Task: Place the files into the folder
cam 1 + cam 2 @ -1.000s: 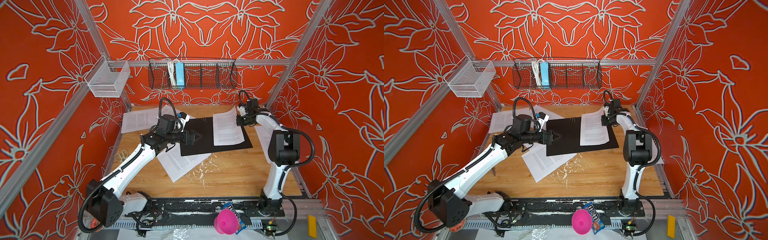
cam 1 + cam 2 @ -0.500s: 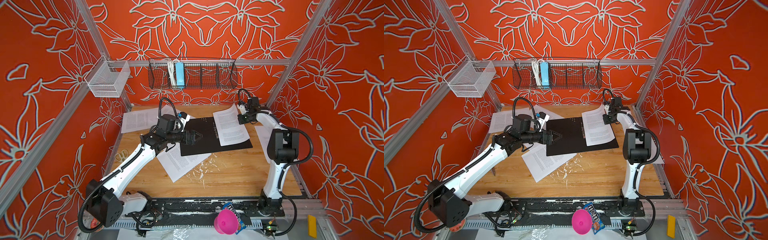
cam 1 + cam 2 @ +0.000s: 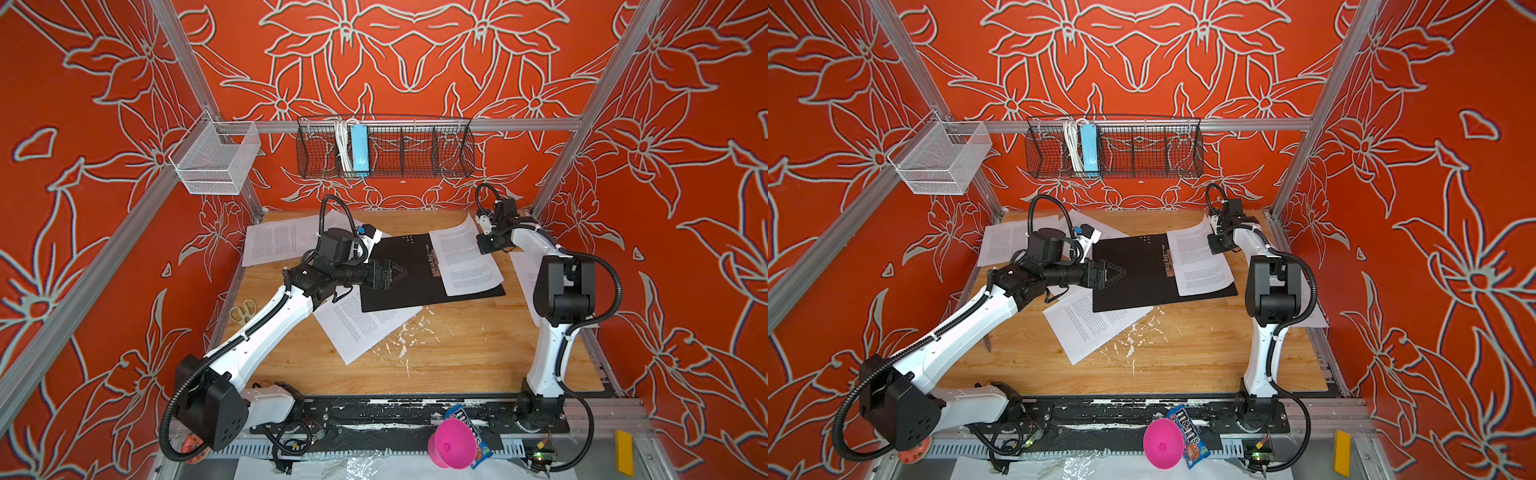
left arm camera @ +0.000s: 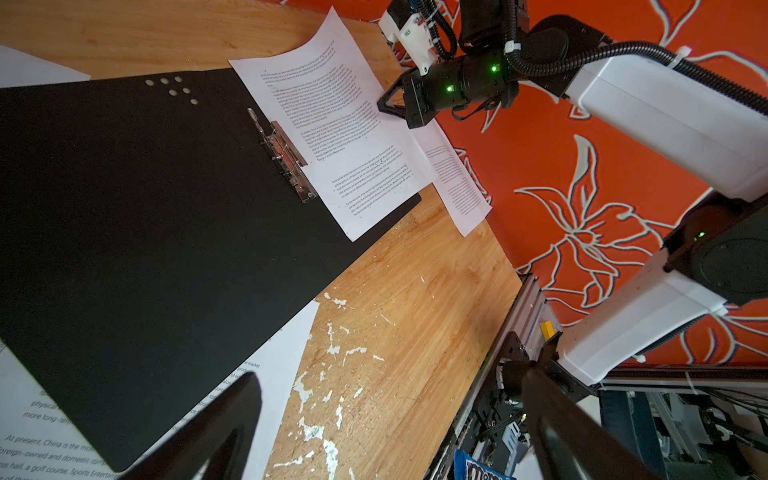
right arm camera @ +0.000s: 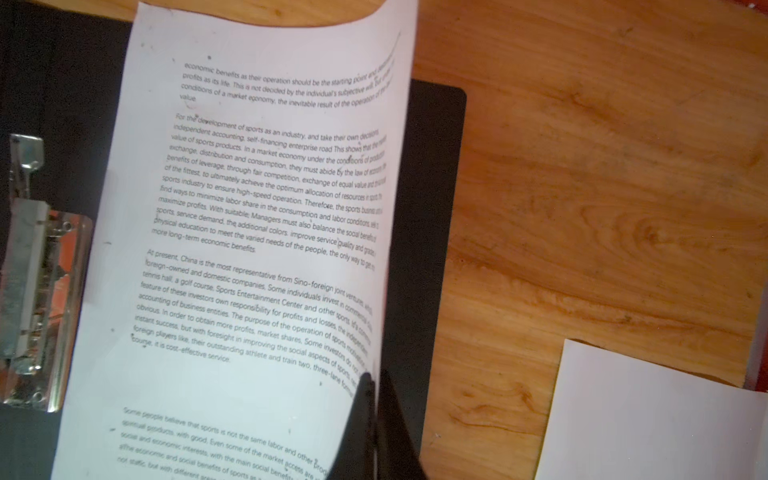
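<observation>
As the eye travels from the left of a top view, spare sheets (image 3: 278, 243) lie at the upper left of the table (image 3: 457, 361), one of them reaching the folder's far left edge; the left gripper (image 3: 394, 272) hovers left of centre over the open folder (image 3: 415, 286), its fingers spread wide and holding nothing; another sheet (image 3: 361, 328) lies below it, its upper part under the folder's near edge; the metal clip (image 3: 434, 264) runs down the folder's middle. Just right of the clip sits the held sheet (image 3: 463, 257), nearly parallel to it, with the upper corner curling up past the folder's far edge; the right gripper (image 3: 482, 246), pressed together on that sheet's right edge, stands at the upper right; one more sheet (image 3: 524, 278) lies partly under that arm.

The step in hand seems to be laying the held sheet square on the folder's right half. To do it well, I judge the sheet should be held so its long edge stays parallel to the clip, then lowered flat so no corner overhangs; whether its edge slips under the clip cannot be told, so a slow slide toward it looks safer than a drop; the left gripper could press the paper down near the clip before the right one lets go, since thin paper may spring or drift.
</observation>
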